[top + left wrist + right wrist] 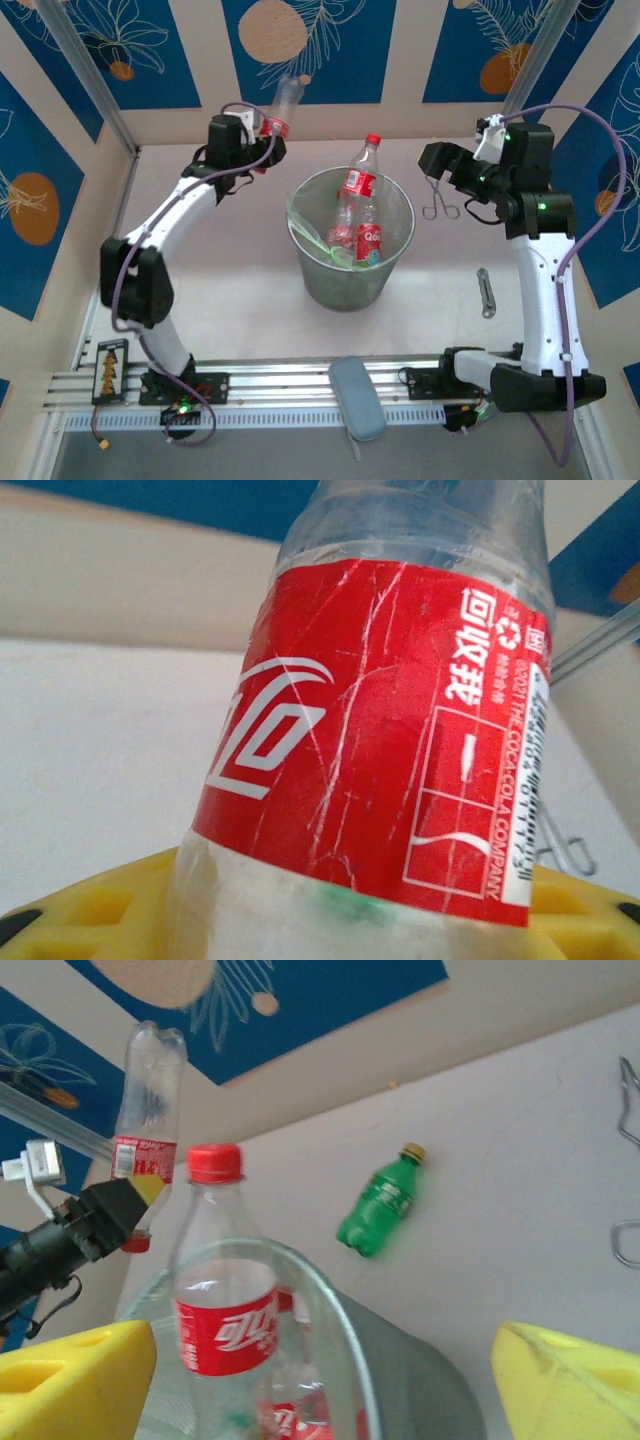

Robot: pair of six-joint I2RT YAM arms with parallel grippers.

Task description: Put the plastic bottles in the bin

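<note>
Near edge, lower centre of the top view: grey pouch [357, 398], not a task item, lying across the rail in front of the counter [240, 295].

Centre of the top view: bin [345, 285], standing on the counter. It contains a tall upright bottle [361, 183], red cap poking above the rim, and a second red-labelled bottle [369, 242] lower down beside it.

Right of the bin: right gripper [437, 163], fingers spread wide with nothing between them, raised near the metal forceps [440, 203].

Upper left of the bin, toward the back wall: left gripper [270, 130], clamped around the red label of the held bottle [287, 100] — cap end down, base up, clear of the counter, beside the bin and not yet over it.

Middle of the right wrist view, beyond the bin: green bottle [378, 1205], on its side on the counter, yellow cap, apart from both grippers.

Step in hand, as judged: carrying the held bottle to the bin. The next move calls for a swing rightward until the bottle is above the opening — clearing the tall bottle's cap — and only then a release. The green bottle remains to be collected.
</note>
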